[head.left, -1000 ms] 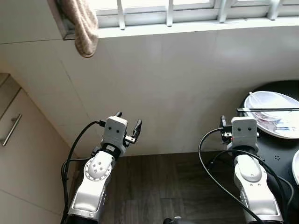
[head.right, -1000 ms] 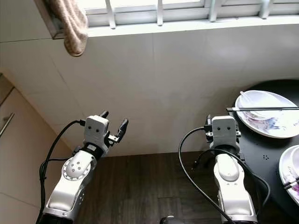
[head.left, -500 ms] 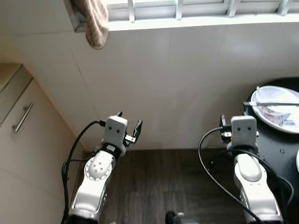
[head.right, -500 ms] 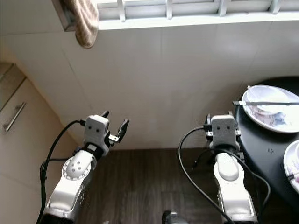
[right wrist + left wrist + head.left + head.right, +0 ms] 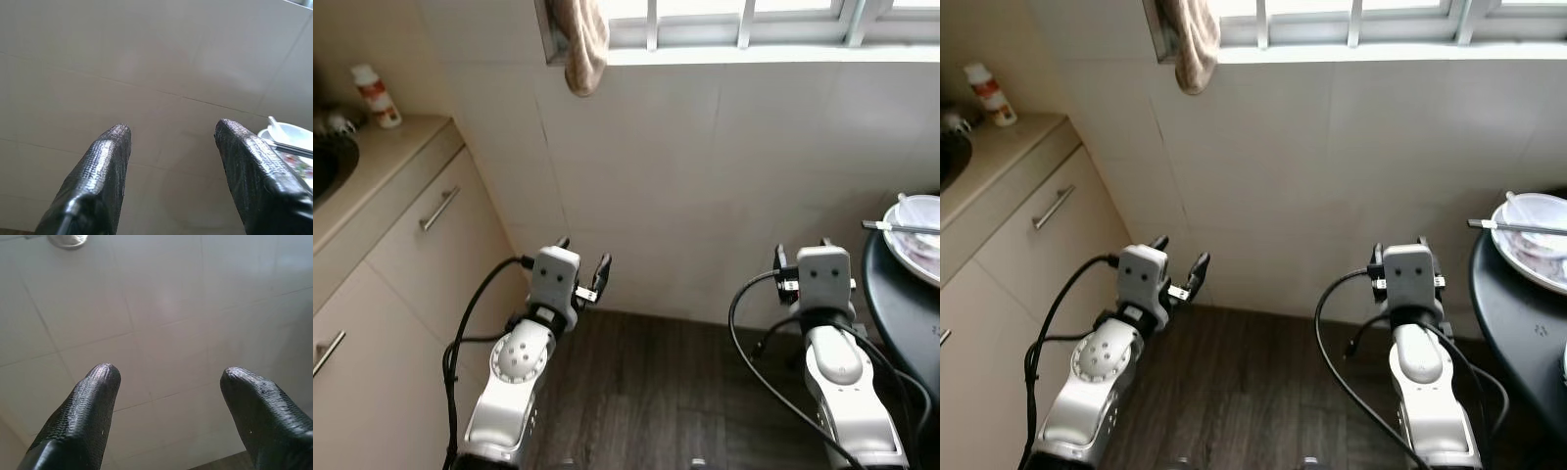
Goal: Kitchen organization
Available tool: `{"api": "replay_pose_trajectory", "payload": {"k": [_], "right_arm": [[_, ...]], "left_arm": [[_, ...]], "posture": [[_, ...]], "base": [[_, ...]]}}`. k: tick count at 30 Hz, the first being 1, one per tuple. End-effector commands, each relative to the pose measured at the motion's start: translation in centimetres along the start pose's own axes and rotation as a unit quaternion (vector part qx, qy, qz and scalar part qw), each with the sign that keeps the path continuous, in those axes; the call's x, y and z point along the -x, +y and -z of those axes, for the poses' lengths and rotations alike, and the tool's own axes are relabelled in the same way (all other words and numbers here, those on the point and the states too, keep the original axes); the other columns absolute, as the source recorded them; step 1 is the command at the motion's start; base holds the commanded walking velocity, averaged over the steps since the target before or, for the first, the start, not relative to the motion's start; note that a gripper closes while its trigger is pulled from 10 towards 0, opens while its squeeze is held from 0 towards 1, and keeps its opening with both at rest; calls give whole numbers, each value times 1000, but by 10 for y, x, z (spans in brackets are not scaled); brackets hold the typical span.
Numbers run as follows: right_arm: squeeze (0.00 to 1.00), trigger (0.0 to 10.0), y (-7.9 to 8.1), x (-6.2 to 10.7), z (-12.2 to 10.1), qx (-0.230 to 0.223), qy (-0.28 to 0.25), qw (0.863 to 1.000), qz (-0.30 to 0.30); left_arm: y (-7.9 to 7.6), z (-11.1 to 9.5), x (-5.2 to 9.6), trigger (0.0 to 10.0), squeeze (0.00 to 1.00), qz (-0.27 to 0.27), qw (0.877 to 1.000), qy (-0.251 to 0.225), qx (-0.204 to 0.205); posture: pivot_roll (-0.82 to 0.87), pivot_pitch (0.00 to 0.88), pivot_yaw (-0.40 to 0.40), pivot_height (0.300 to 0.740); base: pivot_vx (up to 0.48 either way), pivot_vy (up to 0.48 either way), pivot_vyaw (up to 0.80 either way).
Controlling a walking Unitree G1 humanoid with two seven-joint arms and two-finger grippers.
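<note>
Both arms are held out in front of me toward a white tiled wall. My left gripper (image 5: 583, 253) is open and empty; in the left wrist view its fingers (image 5: 93, 396) stand apart before bare tiles. My right gripper (image 5: 171, 129) is open too, with nothing between its fingers. At the far right a white bowl (image 5: 922, 232) with a spoon and chopsticks (image 5: 1518, 227) across it sits on a dark round table (image 5: 899, 305). The bowl also peeks into the right wrist view as a white bowl (image 5: 288, 147), beyond the gripper.
A beige counter (image 5: 382, 162) with cabinet doors and bar handles (image 5: 440, 208) runs along the left. On it stand a small white bottle with a red label (image 5: 376, 95) and a dark sink (image 5: 325, 171). A brown cloth (image 5: 579, 44) hangs from the window ledge. Dark wood floor (image 5: 656, 392) lies below.
The whole picture has slid to the right, so the camera has turned left: the counter, bottle and sink came into view and the table moved to the right edge. Both grippers have moved along with the camera.
</note>
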State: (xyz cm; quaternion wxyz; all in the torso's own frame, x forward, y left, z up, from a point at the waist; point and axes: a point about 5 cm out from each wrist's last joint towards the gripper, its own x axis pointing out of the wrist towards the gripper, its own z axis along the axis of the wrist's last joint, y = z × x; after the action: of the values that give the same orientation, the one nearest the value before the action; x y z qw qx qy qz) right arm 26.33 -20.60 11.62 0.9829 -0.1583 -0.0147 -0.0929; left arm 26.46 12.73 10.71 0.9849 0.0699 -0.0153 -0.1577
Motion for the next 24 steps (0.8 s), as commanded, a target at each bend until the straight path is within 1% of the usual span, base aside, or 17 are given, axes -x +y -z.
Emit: {"api": "replay_pose_trajectory", "payload": {"k": [1,11,24], "right_arm": [[0,10000,0,-1,-4,3,-9,1000,0],[0,10000,1,-1,-3,5,-8,1000,-1],[0,10000,1,-1,-3,8,-11,1000,-3]], "left_arm": [[2,-1,-1,10000,0,1,1000,0,-1],[2,-1,-1,10000,0,1,1000,-1,3],[2,-1,-1,10000,0,-3,1000,-4,1]], "posture": [[-126,33,31,740],[-125,27,29,740],[-126,17,28,740]], "base": [[0,0,0],[-436,0,0],[0,0,0]]}}
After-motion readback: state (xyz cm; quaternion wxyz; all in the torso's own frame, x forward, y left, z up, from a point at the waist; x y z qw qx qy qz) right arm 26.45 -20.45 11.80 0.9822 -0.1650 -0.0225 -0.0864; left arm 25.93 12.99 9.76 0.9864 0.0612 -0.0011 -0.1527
